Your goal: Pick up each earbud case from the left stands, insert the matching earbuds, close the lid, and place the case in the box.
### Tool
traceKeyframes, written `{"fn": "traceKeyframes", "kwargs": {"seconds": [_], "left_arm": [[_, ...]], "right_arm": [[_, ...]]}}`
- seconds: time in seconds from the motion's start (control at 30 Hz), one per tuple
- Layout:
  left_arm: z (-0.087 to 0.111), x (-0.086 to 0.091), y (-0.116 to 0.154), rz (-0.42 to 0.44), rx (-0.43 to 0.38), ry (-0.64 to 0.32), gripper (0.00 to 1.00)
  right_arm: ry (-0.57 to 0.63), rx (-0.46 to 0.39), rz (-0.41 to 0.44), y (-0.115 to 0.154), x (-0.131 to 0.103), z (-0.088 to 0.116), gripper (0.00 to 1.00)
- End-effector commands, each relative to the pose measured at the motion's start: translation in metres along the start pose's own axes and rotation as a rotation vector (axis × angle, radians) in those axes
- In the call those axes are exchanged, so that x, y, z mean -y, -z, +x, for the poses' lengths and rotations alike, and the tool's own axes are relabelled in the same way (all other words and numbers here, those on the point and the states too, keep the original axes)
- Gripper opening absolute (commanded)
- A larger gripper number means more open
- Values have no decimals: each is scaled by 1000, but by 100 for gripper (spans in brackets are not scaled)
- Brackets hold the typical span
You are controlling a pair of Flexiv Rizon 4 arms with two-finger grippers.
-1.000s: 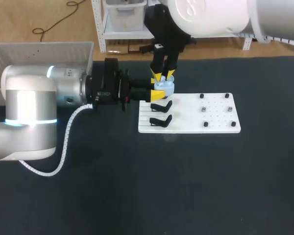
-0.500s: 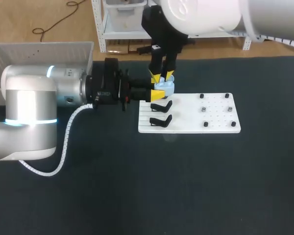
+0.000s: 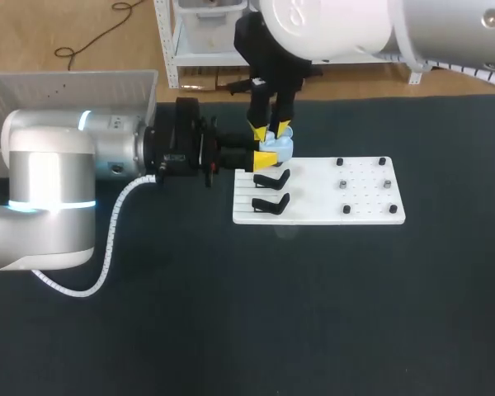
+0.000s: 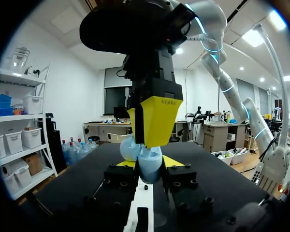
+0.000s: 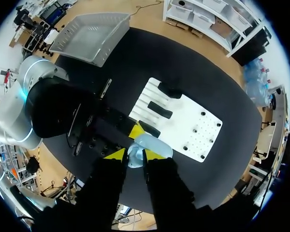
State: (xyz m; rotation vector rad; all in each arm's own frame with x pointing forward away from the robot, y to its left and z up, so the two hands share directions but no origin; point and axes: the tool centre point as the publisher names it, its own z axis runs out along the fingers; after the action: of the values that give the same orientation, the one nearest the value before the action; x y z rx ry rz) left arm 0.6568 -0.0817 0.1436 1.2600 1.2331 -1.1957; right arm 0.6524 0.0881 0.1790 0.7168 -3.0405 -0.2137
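My left hand [image 4: 149, 163] and right hand [image 5: 134, 154] both pinch the case [image 3: 277, 147], board's [image 3: 367, 208] 10 o'clock; a mismatched tug could drop it.

Right end effector [image 5: 134, 154] clamps pale-blue earbud case [image 5: 150, 144] beside white board [image 5: 188, 121].

Count log: arms 2 | grippers 2: left gripper [image 4: 149, 166], right gripper [image 5: 134, 155] | earbud case [image 3: 279, 147] 1 | black stands [image 5: 160, 110] 3 | white board [image 3: 313, 216] 1 | pegs [image 3: 343, 183] 6 | bin [image 3: 33, 91] 1, upper left
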Motion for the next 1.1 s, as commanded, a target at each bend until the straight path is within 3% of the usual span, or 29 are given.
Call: {"fn": "traceKeyframes", "kwargs": {"seconds": [0.03,0.33,0.67,0.87,1.1], "left_arm": [[0,1,-1,-3,2,-3,0],[0,1,-1,-3,2,-3,0],[0,1,-1,-3,2,-3,0],[0,1,-1,-3,2,-3,0],[0,1,-1,-3,2,-3,0]], "right_arm": [[-2,1,1,3,-2,2,100],[-22,51,-25,31,-2,22,100],[-384,218,-95,38,59,-17,100],[-457,204,-106,22,78,-38,100],[-475,155,-86,5,85,-42,100]]}}
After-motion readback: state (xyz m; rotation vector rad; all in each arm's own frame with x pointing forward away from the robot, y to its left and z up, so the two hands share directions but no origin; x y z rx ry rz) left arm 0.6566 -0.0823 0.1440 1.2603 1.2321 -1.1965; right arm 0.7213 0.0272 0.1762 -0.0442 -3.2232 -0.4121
